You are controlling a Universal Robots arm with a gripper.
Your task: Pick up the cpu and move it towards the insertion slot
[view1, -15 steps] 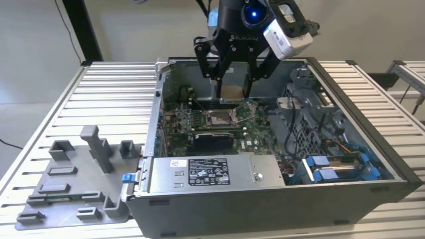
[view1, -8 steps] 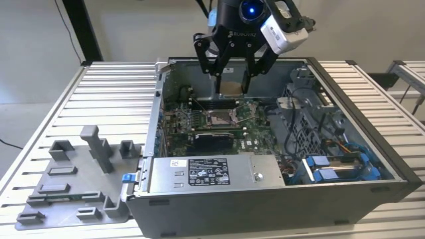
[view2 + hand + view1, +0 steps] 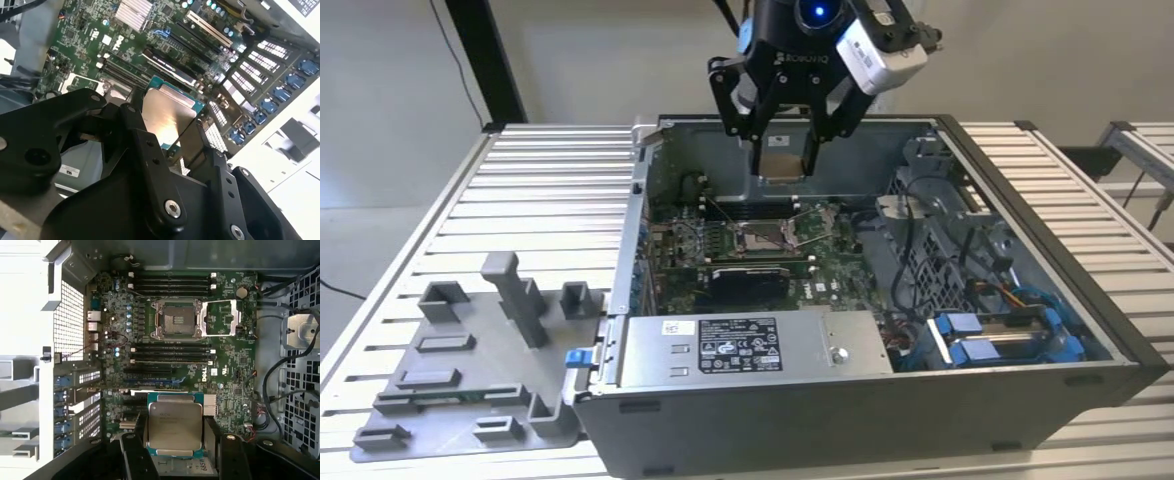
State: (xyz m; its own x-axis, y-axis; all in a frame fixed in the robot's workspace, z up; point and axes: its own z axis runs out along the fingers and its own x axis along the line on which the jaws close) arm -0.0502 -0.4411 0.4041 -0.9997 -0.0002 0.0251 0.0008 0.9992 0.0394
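Note:
My gripper (image 3: 785,168) hangs above the open computer case, shut on the cpu (image 3: 782,166), whose tan face shows between the black fingers. In the first wrist view the cpu (image 3: 175,425) is a silvery square with a green rim, clamped at two opposite edges by the fingers (image 3: 131,452). In the second wrist view the same chip (image 3: 167,112) sits between the jaws over the board. The insertion slot (image 3: 767,237) lies open in the green motherboard below the gripper and nearer the case's far wall. Its silver frame and grey centre (image 3: 176,320) are apart from the cpu.
A grey plastic tray (image 3: 467,370) with upright blocks rests on the slatted table at the exterior view's left. Inside the case are a power supply (image 3: 747,345), a black rectangle (image 3: 747,285), cables and a blue drive bay (image 3: 1001,335). Case walls (image 3: 1041,210) ring the board.

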